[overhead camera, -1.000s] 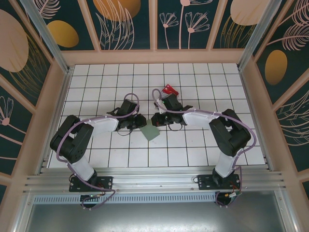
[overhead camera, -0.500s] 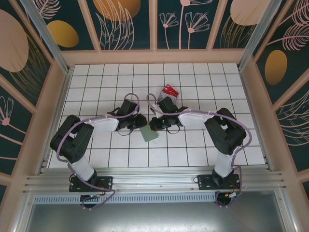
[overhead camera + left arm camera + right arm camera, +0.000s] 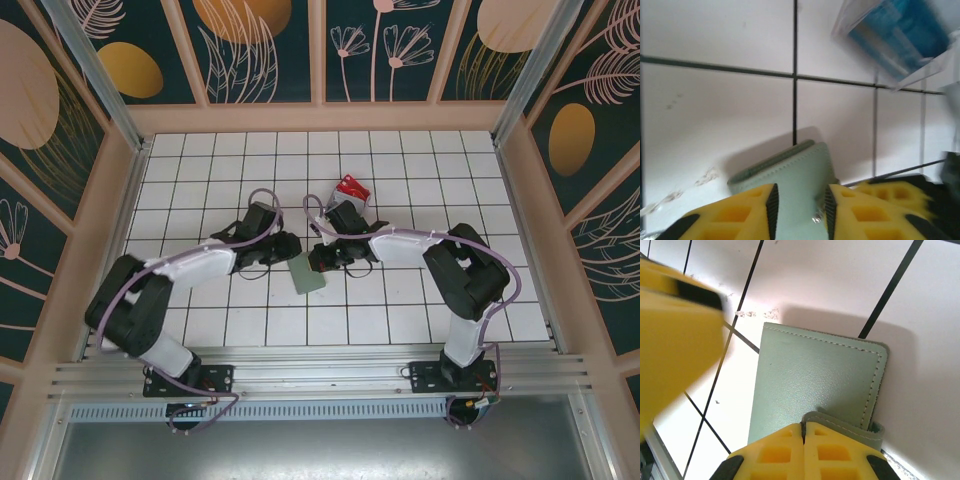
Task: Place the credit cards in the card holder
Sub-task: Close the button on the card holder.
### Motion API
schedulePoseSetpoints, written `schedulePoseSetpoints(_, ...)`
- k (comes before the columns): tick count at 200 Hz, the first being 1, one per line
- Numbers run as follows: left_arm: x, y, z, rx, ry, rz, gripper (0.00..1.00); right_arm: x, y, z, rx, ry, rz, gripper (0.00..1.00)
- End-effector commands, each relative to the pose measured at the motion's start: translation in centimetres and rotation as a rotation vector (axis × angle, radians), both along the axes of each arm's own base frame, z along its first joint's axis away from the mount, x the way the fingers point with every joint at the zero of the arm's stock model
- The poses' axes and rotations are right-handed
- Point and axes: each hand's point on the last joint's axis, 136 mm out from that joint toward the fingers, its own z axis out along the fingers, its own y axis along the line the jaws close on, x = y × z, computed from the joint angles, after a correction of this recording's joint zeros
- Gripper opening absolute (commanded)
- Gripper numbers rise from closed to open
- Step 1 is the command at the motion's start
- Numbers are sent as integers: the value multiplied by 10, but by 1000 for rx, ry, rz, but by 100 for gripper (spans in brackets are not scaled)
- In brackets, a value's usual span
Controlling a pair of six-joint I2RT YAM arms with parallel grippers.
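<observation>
**Card holder being opened; no card yet taken up**

We find the tiled tabletop [image 3: 420, 170] with both arms reaching to its middle. There the card holder [image 3: 308, 277] lies flat between the two hands, closed or nearly so. Beyond it, well apart, stands a clear tray [image 3: 847, 15] carrying the credit cards [image 3: 900, 35]: blue ones in the left wrist view, a red one seen from above. We can see no card in the holder.

In our judgement the step in hand is opening the holder, ahead of any card transfer. The next move calls for one hand to pin the body down while the other lifts the flap clear to expose the pocket. The soft material may slide or fold back if released.

The left hand [image 3: 800, 196] stands narrowly open, its fingers astride a corner of the holder; whether they touch it we cannot tell. The right hand [image 3: 803, 439] has its pads pressed together with no gap, the tips against the raised edge of the flap. Whether the flap is pinched between them we cannot confirm.
</observation>
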Motion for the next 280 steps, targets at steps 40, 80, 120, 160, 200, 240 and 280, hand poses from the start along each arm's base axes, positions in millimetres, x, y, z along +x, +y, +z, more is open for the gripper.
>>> schedulePoseSetpoints(40,-66,18,-23,-154,144,76,32,-10,-1,2,57,30,-67,3)
schedulePoseSetpoints(80,-66,0,-36,-156,179,41,38,-15,6,13,135,45,-69,3)
schedulePoseSetpoints(120,-56,-6,-44,-134,178,33,37,-19,10,21,180,50,-56,3)
schedulePoseSetpoints(160,-49,-5,-53,-81,182,30,35,-20,11,27,187,36,-44,3)
schedulePoseSetpoints(200,-50,-2,-58,-60,184,32,32,-22,13,18,151,42,-30,3)
schedulePoseSetpoints(240,-50,-1,-58,-55,183,34,31,-21,6,1,96,42,-48,3)
schedulePoseSetpoints(280,-48,-2,-56,-59,180,34,31,-13,3,-2,65,10,-70,3)
